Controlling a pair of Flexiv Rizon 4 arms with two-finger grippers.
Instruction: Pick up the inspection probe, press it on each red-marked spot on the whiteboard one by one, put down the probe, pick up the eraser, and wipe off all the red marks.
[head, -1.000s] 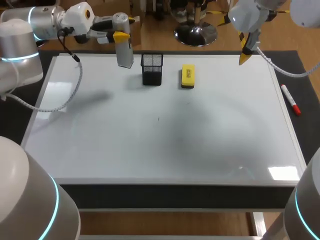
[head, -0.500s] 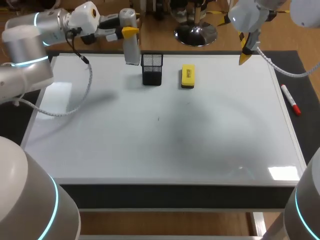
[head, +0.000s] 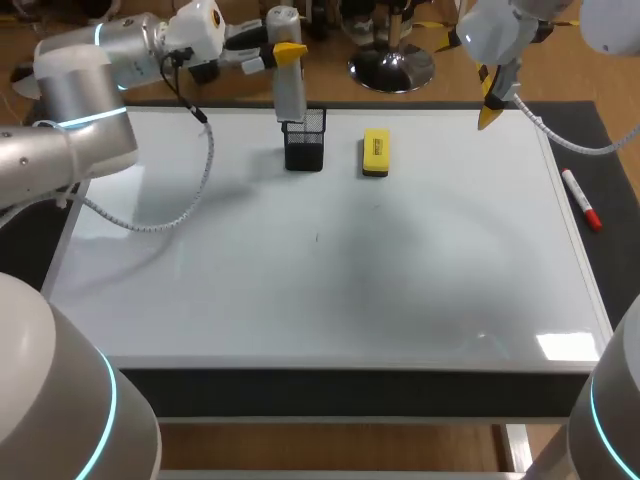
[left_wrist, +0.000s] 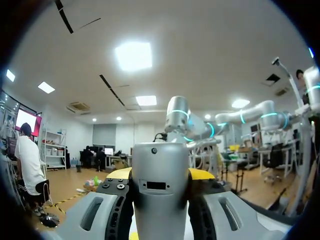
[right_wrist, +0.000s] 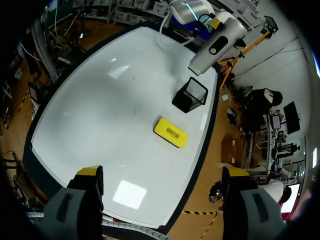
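The left fingers (head: 290, 49) pinch the grey cylindrical inspection probe (head: 289, 85) from both sides. In the left wrist view the probe's body (left_wrist: 160, 185) fills the gap between the yellow tips.

Over the last second the left arm has carried the probe sideways along the far edge of the white rectangular whiteboard (head: 330, 280). The probe now hangs upright from the fingers. Its lower end is still clear above the black wire-mesh holder (head: 304, 142) and a little to its left. A second ago the probe was a little further to the left.

This position suggests that the put-down step is in hand and that the probe needs only a small shift to the right and a descent into the holder. No red marks can be made out on the whiteboard.

The right fingers (head: 487, 108) are unchanged. They are spread wide with nothing between them (right_wrist: 90, 173) and hover over the far corner of the bench.

The yellow block eraser (head: 375, 153) lies flat on the whiteboard, well below and ahead of the right fingers and just beside the holder. It is not yet touched. A red-capped marker (head: 580, 198) lies off the whiteboard's edge.
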